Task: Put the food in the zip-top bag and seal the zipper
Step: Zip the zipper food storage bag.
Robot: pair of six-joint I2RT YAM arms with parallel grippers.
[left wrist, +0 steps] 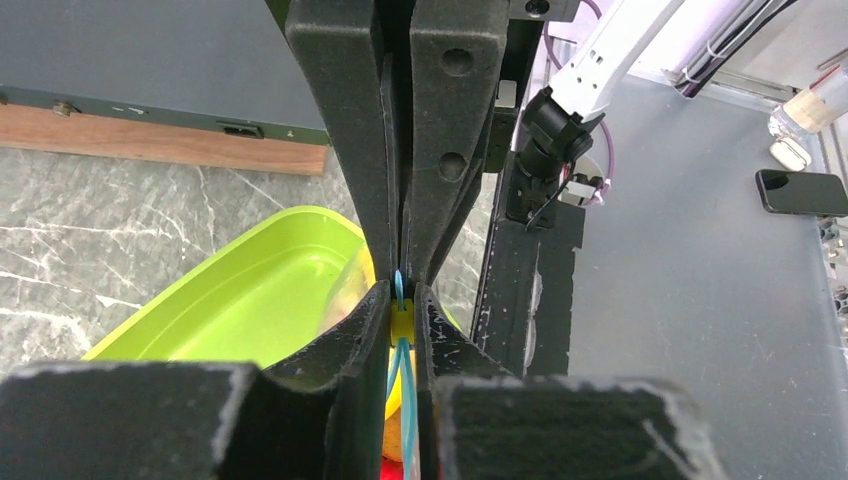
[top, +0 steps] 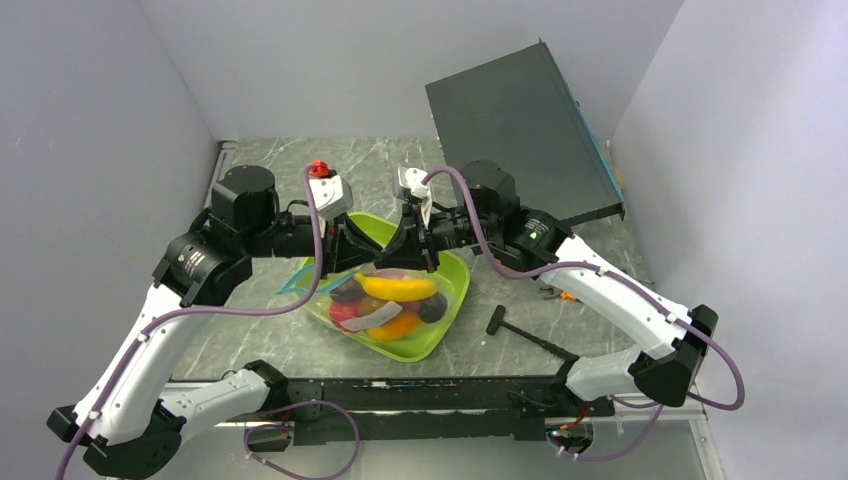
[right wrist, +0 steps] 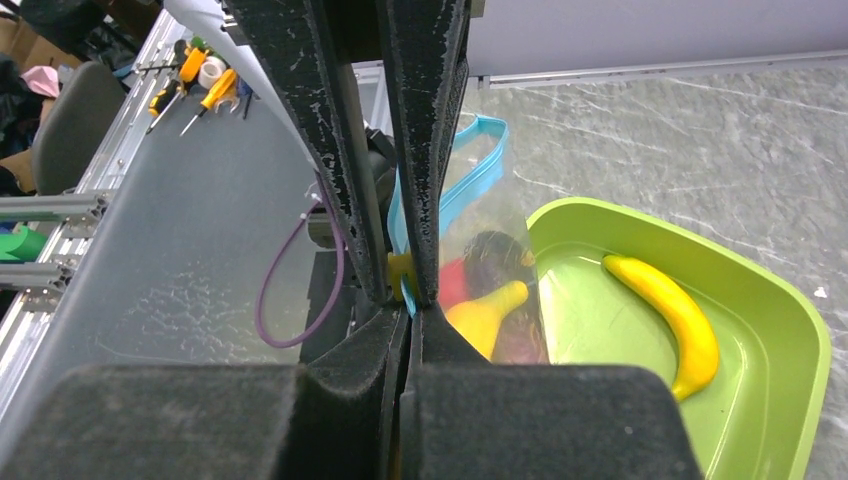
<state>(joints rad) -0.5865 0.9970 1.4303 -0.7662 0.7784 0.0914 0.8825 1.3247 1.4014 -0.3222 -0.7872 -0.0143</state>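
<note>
Counting two, we find the left gripper and right gripper both pinched on the thin blue zipper of one crinkly clear bag over one glossy lime tray, where one curved yellow banana lies.

Dark panel (rear right) blocks that corner.

The bench is grey stone-look with pale veins, smooth and dull. The tray is glossy lime-green plastic. The bag is thin clear film, crinkled and shiny. Its zipper is smooth light-blue plastic. The banana is smooth yellow plastic with a soft sheen. The left end effector has matt black fingers, grainy at the edges. The panel at the bench's far right corner is matt dark grey.
</note>
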